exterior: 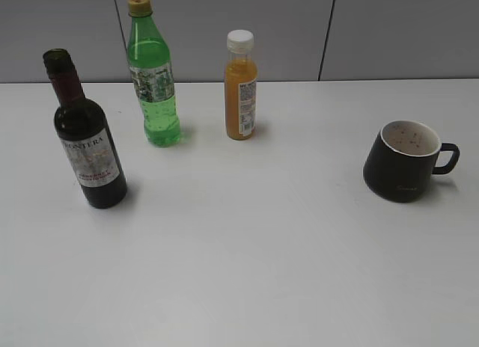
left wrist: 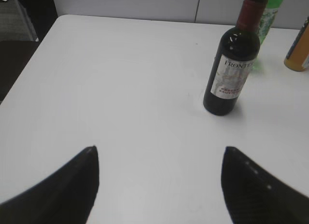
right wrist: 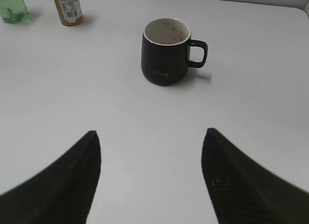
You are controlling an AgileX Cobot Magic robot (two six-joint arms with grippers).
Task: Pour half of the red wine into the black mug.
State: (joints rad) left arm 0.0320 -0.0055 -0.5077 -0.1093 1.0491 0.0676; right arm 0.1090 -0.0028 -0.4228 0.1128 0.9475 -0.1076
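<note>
The red wine bottle [exterior: 86,141] stands upright and uncapped at the left of the white table, dark glass with a maroon neck and a grey-white label. In the left wrist view the same bottle [left wrist: 231,69] stands ahead and to the right of my left gripper [left wrist: 159,149], which is open and empty. The black mug [exterior: 404,161] sits at the right, handle pointing right, its white inside speckled. In the right wrist view the mug [right wrist: 166,51] stands well ahead of my open, empty right gripper [right wrist: 150,132]. Neither arm shows in the exterior view.
A bright green soda bottle [exterior: 153,81] and a small orange juice bottle [exterior: 240,87] stand at the back of the table [exterior: 247,250], between wine and mug. The table's left edge [left wrist: 29,69] shows in the left wrist view. A grey panel wall runs behind.
</note>
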